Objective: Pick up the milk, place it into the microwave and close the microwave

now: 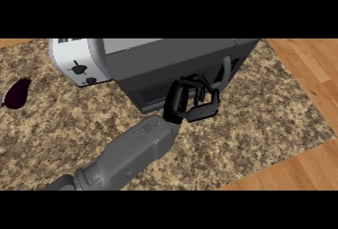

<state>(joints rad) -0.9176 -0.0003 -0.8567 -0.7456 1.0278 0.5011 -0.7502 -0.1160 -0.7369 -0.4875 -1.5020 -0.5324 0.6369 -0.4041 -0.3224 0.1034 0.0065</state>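
Note:
The dark grey microwave [173, 57] stands at the back middle of the counter, its front face turned toward me. Its door [150, 95] lies flat against the body. No milk shows anywhere. My left hand [192, 103] reaches in from the lower left on a grey forearm and sits right against the microwave's front, near its right side. Its fingers [200, 84] are curled and touch the door, with nothing visible inside them. My right hand is out of view.
A silver toaster [78, 60] stands just left of the microwave. A dark purple eggplant [17, 93] lies near the left edge. The speckled counter [264, 116] ends at wooden borders on the right and lower right.

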